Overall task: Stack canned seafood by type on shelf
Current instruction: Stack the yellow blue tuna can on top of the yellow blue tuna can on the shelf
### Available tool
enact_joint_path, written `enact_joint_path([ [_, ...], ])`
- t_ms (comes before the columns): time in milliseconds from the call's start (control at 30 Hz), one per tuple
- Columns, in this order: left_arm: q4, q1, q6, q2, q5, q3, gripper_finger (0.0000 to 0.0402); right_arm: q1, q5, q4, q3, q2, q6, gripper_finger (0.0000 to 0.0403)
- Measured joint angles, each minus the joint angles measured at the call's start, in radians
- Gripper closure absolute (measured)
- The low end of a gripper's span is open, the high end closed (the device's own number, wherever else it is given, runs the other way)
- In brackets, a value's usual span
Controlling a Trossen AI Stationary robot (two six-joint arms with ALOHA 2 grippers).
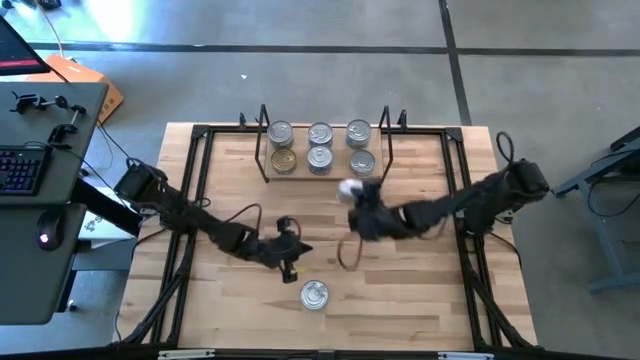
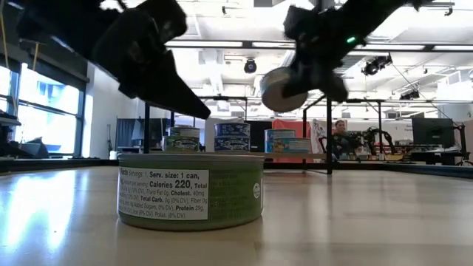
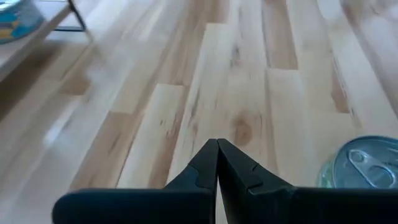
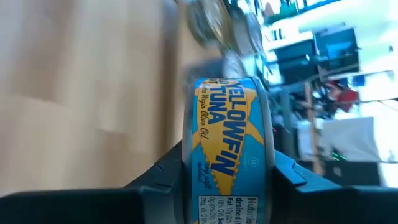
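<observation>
At least six tins (image 1: 319,146) already sit on the shelf (image 1: 262,150); the right gripper (image 1: 352,190) grips a yellowfin tuna tin (image 4: 227,149) aloft near it; one green-label tin (image 1: 314,294) waits on the table beside the shut left gripper (image 1: 290,262).

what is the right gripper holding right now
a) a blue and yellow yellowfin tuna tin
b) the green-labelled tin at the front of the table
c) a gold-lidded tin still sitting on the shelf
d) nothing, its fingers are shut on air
a: in the right wrist view the right gripper has its fingers on either side of a blue and yellow yellowfin tuna tin, raised off the table.
</observation>
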Motion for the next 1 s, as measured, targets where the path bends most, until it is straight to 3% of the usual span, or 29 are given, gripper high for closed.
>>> enact_joint_path([
  [200, 0.039, -0.044, -0.047, 0.001, -0.159, -0.045, 0.0401, -0.239, -0.065, -0.006, 0.011, 0.001, -0.191, 0.0285],
  [500, 0.031, -0.048, -0.046, 0.001, -0.175, -0.049, 0.0401, -0.449, -0.202, 0.011, 0.010, 0.036, -0.224, 0.0285],
  [667, 0.031, -0.048, -0.046, 0.001, -0.175, -0.049, 0.0401, -0.474, -0.217, 0.026, 0.010, 0.076, -0.227, 0.0281],
  [867, 0.032, -0.052, -0.046, 0.001, -0.175, -0.049, 0.0401, -0.451, -0.225, -0.003, 0.015, 0.079, -0.237, 0.0188],
  [1000, 0.032, -0.052, -0.046, 0.001, -0.175, -0.049, 0.0401, -0.433, -0.227, -0.082, 0.054, 0.070, -0.249, 0.0158],
])
